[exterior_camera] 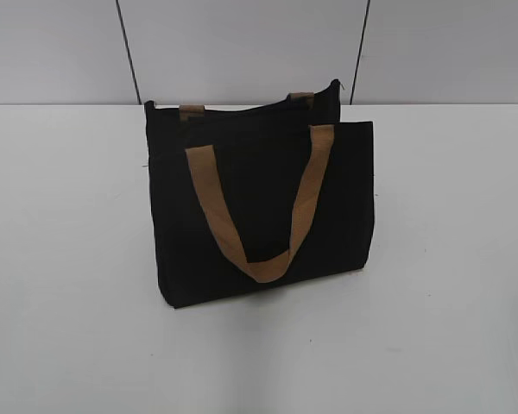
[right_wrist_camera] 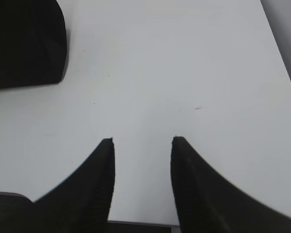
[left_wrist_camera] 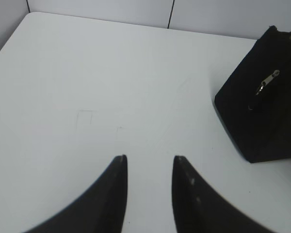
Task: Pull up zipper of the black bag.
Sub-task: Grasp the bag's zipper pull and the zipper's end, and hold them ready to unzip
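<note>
The black bag point(exterior_camera: 259, 203) stands upright in the middle of the white table, with a tan strap handle point(exterior_camera: 259, 207) hanging down its front. In the left wrist view the bag's end point(left_wrist_camera: 262, 107) is at the right, with the silvery zipper pull point(left_wrist_camera: 266, 82) hanging on it. In the right wrist view a bag corner point(right_wrist_camera: 26, 43) is at the top left. My left gripper point(left_wrist_camera: 149, 158) is open and empty over bare table, left of the bag. My right gripper point(right_wrist_camera: 142, 140) is open and empty, right of the bag. Neither gripper shows in the exterior view.
The white table point(exterior_camera: 449, 285) extends around the bag on all sides. A grey panelled wall point(exterior_camera: 242, 43) stands behind the table's far edge. The table's right edge shows in the right wrist view point(right_wrist_camera: 281, 58).
</note>
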Controlling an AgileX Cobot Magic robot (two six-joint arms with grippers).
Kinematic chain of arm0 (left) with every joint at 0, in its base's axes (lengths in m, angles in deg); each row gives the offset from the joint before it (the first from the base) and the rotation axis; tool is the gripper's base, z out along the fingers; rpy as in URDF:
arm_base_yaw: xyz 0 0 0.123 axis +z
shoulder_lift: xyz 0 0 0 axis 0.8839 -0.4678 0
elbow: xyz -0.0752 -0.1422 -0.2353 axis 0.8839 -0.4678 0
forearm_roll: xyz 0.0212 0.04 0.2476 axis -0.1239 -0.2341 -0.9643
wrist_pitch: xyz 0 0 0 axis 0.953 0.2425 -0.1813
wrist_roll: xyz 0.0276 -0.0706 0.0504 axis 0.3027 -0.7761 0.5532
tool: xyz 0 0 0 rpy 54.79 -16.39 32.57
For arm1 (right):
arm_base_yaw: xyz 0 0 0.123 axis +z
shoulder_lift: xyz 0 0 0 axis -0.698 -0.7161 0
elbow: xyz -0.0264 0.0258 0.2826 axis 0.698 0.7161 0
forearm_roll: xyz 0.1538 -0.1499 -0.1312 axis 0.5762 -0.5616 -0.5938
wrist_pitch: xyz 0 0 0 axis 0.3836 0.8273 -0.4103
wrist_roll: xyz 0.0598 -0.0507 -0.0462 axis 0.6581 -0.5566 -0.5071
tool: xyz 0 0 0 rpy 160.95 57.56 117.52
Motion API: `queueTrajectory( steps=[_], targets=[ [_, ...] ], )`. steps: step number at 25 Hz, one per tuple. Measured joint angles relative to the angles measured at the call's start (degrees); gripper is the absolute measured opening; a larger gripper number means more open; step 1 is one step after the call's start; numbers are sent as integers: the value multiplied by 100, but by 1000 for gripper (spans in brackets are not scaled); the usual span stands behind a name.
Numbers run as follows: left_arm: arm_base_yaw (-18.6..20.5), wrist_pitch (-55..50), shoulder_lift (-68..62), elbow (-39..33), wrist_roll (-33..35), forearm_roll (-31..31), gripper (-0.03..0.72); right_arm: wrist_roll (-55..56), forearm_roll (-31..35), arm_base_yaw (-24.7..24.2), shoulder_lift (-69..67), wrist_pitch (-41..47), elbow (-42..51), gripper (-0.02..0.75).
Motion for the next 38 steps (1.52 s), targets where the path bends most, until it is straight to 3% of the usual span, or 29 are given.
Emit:
queueTrajectory(
  steps=[17, 24, 29, 38],
  targets=[
    [0, 304, -301, 105, 0, 41, 239, 0, 0, 0, 0, 0, 0, 308],
    [-7, 2100, -1463, 305, 248, 108, 239, 0, 0, 0, 0, 0, 0, 308],
    [-372, 3498, -2338, 218, 320, 108, 241, 0, 0, 0, 0, 0, 0, 308],
    [-1100, 7476, -3947, -1193, 355, 108, 244, 0, 0, 0, 0, 0, 0, 308]
  ],
)
